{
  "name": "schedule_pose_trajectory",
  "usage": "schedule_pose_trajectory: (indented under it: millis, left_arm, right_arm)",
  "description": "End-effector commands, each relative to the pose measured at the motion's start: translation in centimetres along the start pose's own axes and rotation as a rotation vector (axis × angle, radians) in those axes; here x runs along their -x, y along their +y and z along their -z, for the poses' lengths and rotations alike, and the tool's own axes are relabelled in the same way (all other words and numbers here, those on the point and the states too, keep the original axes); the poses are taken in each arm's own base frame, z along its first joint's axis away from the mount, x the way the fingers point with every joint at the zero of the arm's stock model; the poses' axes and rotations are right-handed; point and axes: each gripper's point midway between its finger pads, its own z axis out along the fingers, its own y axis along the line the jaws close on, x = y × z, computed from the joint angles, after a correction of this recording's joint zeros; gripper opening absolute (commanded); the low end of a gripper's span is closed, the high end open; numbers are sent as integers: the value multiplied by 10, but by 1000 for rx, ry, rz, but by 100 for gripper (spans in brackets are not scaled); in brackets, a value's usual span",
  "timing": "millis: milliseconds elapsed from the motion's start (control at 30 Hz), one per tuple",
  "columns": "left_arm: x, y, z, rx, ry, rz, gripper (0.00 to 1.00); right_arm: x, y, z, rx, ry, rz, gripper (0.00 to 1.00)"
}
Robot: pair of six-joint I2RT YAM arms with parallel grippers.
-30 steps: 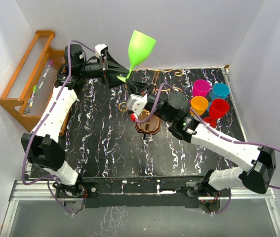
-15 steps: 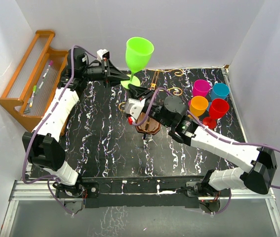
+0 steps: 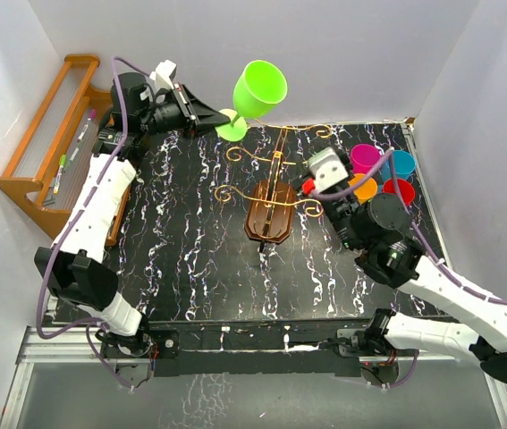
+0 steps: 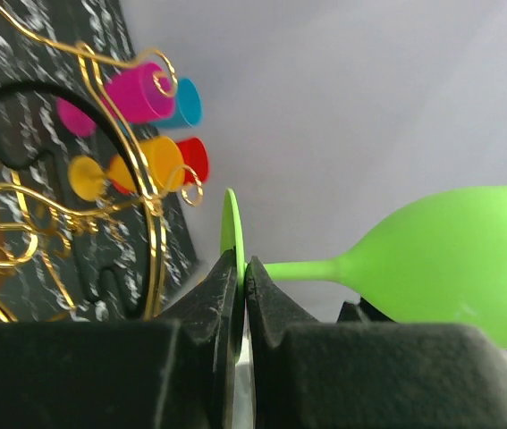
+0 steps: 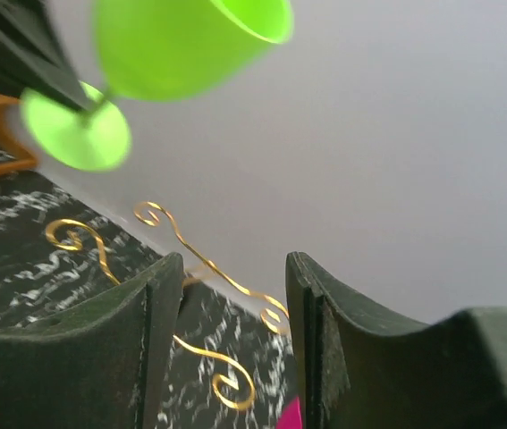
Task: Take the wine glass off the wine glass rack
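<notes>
The green wine glass (image 3: 259,88) hangs tilted in the air near the back wall, up and left of the wine glass rack (image 3: 271,217). It touches none of the rack's wire arms. My left gripper (image 3: 221,119) is shut on the edge of its round foot (image 4: 230,228), and the bowl (image 4: 454,259) points right. The rack has a brown oval base and gold scroll arms (image 4: 153,214), and nothing hangs on it. My right gripper (image 3: 314,179) stands open just right of the rack with nothing between its fingers (image 5: 233,268). Its wrist view shows the glass (image 5: 177,40) up at the left.
Magenta (image 3: 365,158), teal (image 3: 402,162), orange (image 3: 361,187) and red (image 3: 400,190) cups stand at the back right, close behind my right arm. An orange-brown slatted shelf (image 3: 40,134) with pens lies along the left wall. White walls close in on three sides.
My left gripper shut on the glass's foot and carried it slightly back. My right gripper opened and drew away from the rack's left side to its right.
</notes>
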Motion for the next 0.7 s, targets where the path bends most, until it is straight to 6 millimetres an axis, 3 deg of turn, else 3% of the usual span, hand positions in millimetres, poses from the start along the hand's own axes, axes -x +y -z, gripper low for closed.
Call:
schedule_pose_trajectory:
  millis: [0, 200, 267, 300, 367, 467, 500, 567, 667]
  left_arm:
    - [18, -10, 27, 107, -176, -249, 0]
    - [26, -12, 56, 234, -300, -385, 0]
    - [29, -15, 70, 268, -362, -415, 0]
    - [30, -15, 75, 280, -383, -428, 0]
    - [28, -20, 85, 291, -412, -460, 0]
    - [25, -22, 90, 304, -411, -484, 0]
    - [25, -22, 90, 309, -407, -490, 0]
    - [24, -22, 90, 314, -399, -498, 0]
    - [24, -19, 89, 317, -393, -496, 0]
  right_arm:
    - [-55, -29, 5, -216, 295, -122, 50]
    - [-95, -80, -42, -237, 460, -516, 33]
    - [-101, -87, -62, -154, 513, -620, 22]
    - [-103, -79, -72, -64, 545, -669, 13]
    - [-86, -62, -90, 146, 540, -763, 8]
    - [-31, -40, -105, 396, 371, -901, 8]
    - [-15, -37, -107, 447, 327, -947, 9]
    - [9, -31, -105, 545, 256, -1006, 42]
    - [32, -24, -97, 659, 197, -1056, 54]
